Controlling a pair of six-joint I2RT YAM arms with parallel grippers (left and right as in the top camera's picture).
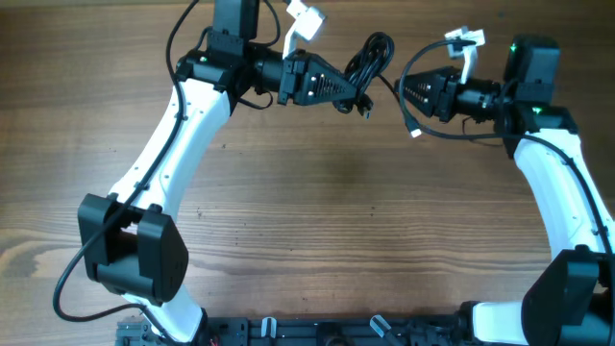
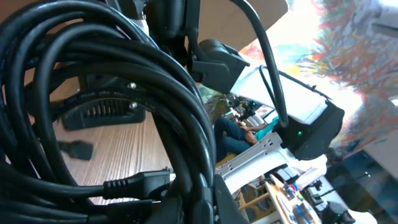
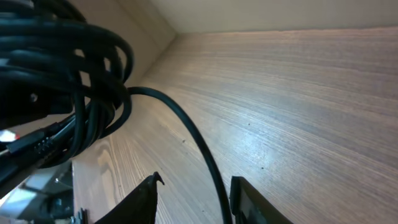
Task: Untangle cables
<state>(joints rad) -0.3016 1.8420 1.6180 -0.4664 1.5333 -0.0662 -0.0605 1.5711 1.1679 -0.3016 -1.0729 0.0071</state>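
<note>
- The worktop (image 1: 317, 192) is plain wood. Both arms reach toward its far edge and face each other, so the work takes place in the gap between them.
- The left arm (image 1: 183, 125) and right arm (image 1: 562, 183) bend inward. We judge that this sets both hands opposite each other for a sideways pull.
- The cables (image 1: 373, 56) form one coiled black clump at the tip of the left hand (image 1: 360, 94), apparently raised off the worktop. In the left wrist view the coils fill the left half of the frame.
- The left hand is pressed together. Its fingers are hidden behind the coils, but we judge that it pinches the clump to act as an anchor.
- The right hand (image 3: 194, 198) is spread, with one finger on each side of a single strand (image 3: 186, 134) and no visible squeeze on it. We judge that it is placed to take this strand and draw it clear.
- The strand leaves the clump, passes through the right hand and hangs down a short way. Its pale plug end (image 1: 416, 133) hangs just below that hand.
- A black plug (image 2: 140, 182) lies among the coils. We expect that it may snag during a pull.
</note>
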